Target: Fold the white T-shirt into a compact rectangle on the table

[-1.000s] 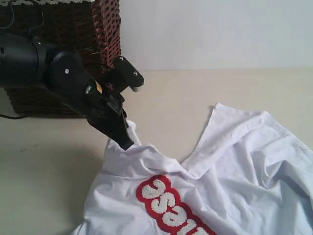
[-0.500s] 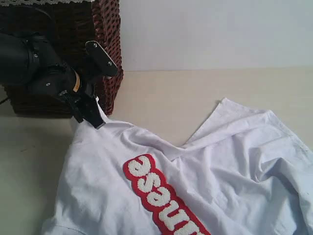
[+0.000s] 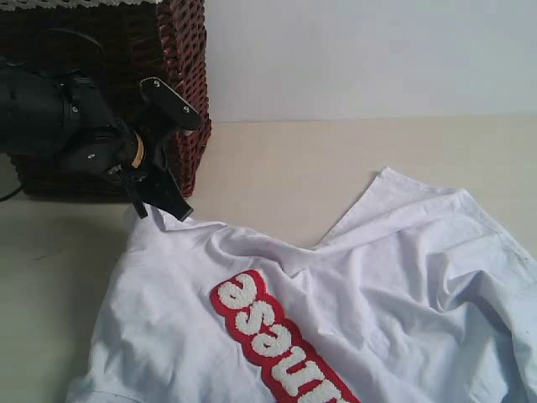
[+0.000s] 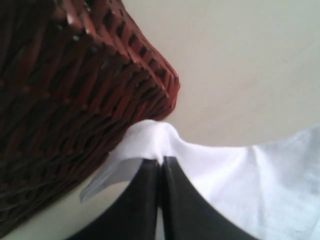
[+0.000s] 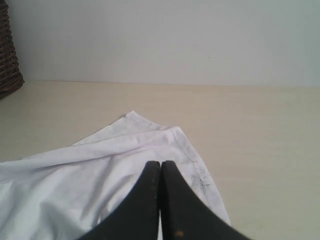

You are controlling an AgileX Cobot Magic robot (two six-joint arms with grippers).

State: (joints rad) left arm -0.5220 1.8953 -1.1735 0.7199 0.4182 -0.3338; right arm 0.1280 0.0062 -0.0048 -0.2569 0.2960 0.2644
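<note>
The white T-shirt (image 3: 394, 269) lies rumpled on the table (image 3: 336, 151), its red-outlined fuzzy letters (image 3: 268, 336) facing up near the front. My left gripper (image 3: 165, 206) is shut on a corner of the shirt's left edge, held just off the table beside the basket. In the left wrist view a bunch of white cloth (image 4: 150, 140) is pinched at the closed left gripper (image 4: 161, 161). My right gripper (image 5: 160, 164) is shut, hovering over the T-shirt (image 5: 100, 165) near its hem corner, with nothing seen between its fingers. It is out of the exterior view.
A dark brown wicker basket (image 3: 101, 50) stands at the back left, right behind the left gripper; its corner (image 4: 150, 75) nearly touches the pinched cloth. A pale wall (image 3: 377, 50) rises behind the table. Bare table (image 5: 260, 150) lies beside the shirt's hem.
The left gripper has pulled the shirt corner left towards the basket, then settled slightly lower. The shirt has spread leftward and the letters have shifted with it.
</note>
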